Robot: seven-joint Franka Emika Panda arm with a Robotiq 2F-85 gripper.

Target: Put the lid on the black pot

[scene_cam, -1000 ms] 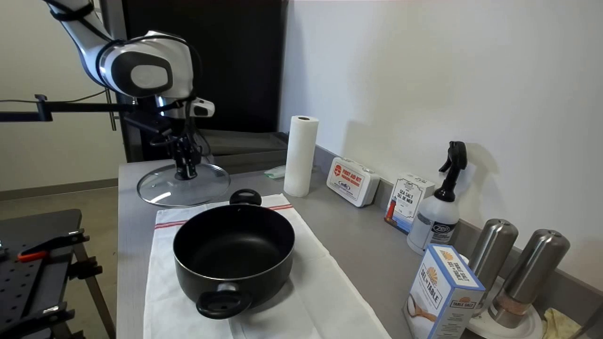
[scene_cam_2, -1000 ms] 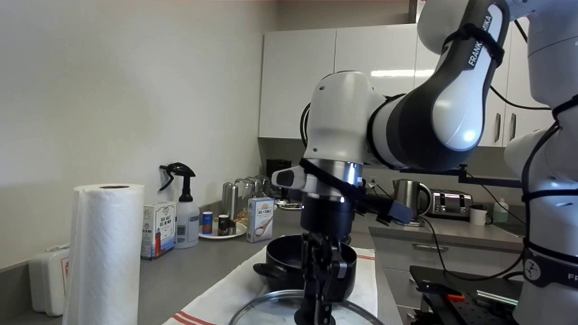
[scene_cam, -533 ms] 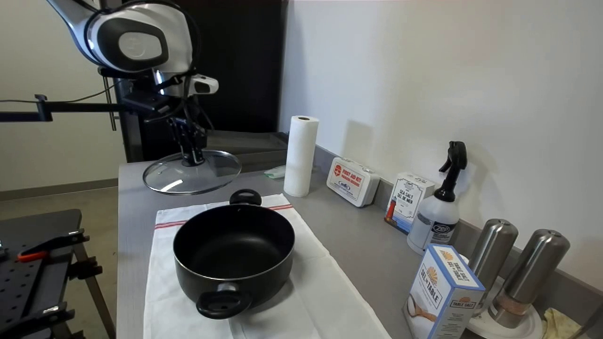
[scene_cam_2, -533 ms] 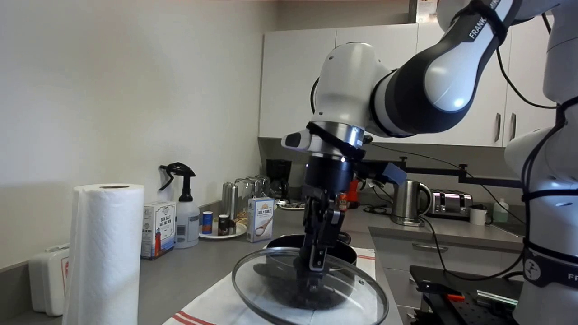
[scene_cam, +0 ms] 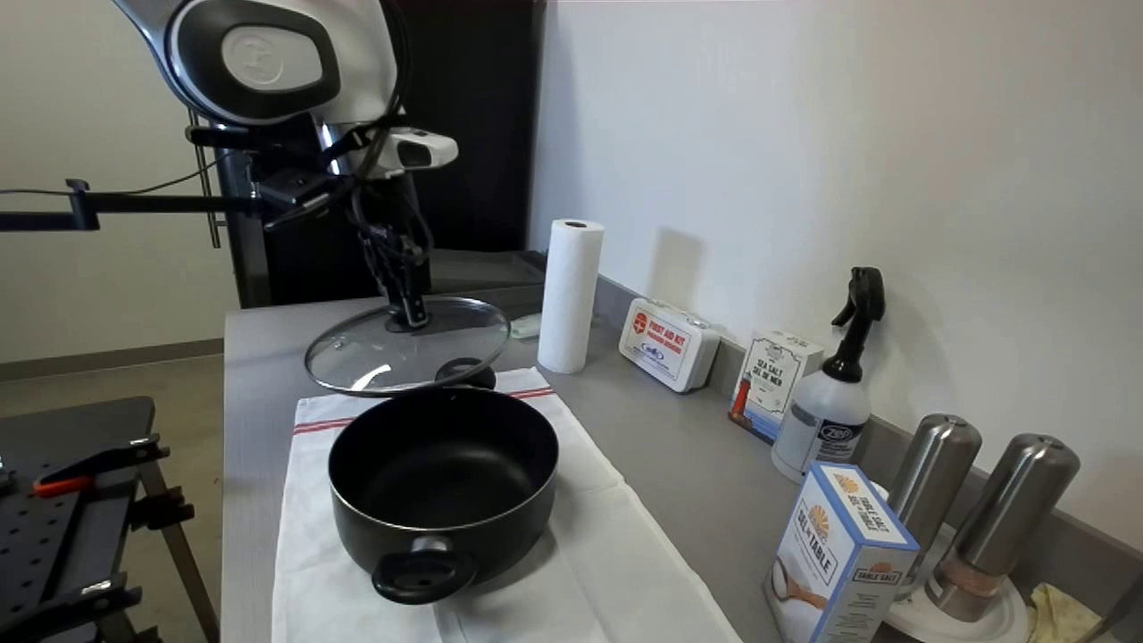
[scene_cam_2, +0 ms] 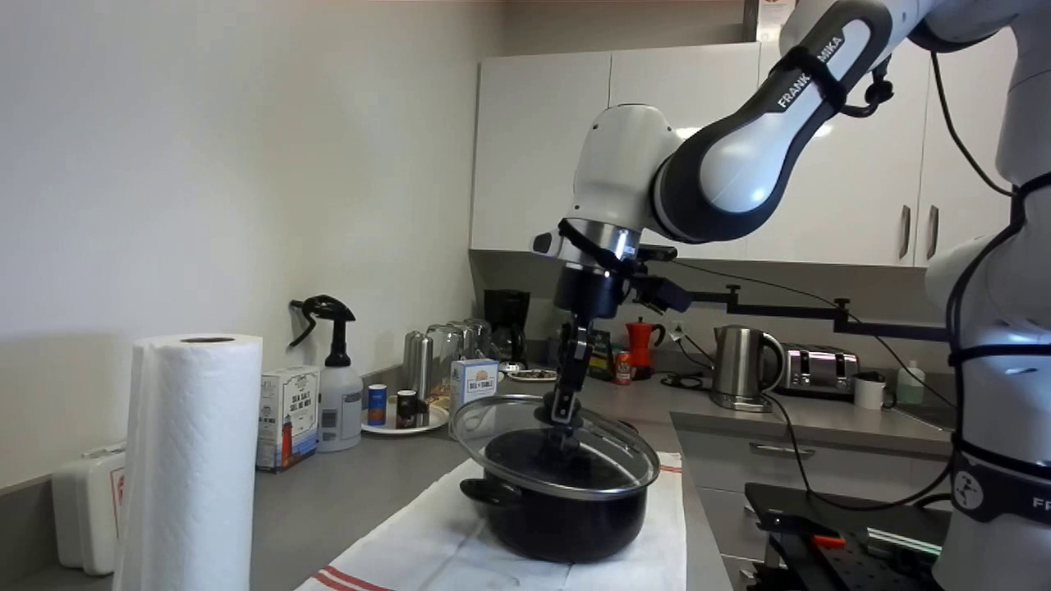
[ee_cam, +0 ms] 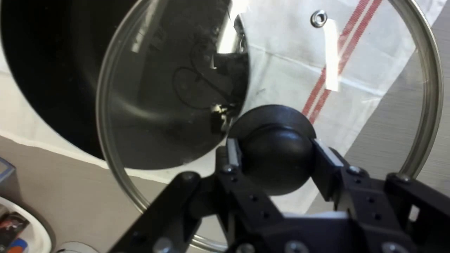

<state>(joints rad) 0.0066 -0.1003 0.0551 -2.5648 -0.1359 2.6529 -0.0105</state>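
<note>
The lid, clear glass with a metal rim, shows in both exterior views (scene_cam: 357, 353) (scene_cam_2: 612, 451) and in the wrist view (ee_cam: 430, 88). My gripper (ee_cam: 276, 154) is shut on the lid's black knob (ee_cam: 281, 175), one finger on each side. It holds the lid slightly tilted, in the air above the counter. The black pot (scene_cam: 375, 527) stands open on a towel. It also shows in an exterior view (scene_cam_2: 566, 529), partly behind the lid. In the wrist view, the lid overlaps part of the pot (ee_cam: 45, 80). The lid's near edge is by the pot's far handle (scene_cam: 473, 379).
A white towel with red stripes (scene_cam: 607, 554) lies under the pot. Along the wall stand a paper towel roll (scene_cam: 571, 299), first aid kit (scene_cam: 668, 346), sea salt box (scene_cam: 775, 379), spray bottle (scene_cam: 821, 424), table salt box (scene_cam: 839, 558) and steel mills (scene_cam: 1005, 518).
My gripper lifted the lid off the counter, then carried it toward the pot. The pot has not moved.
</note>
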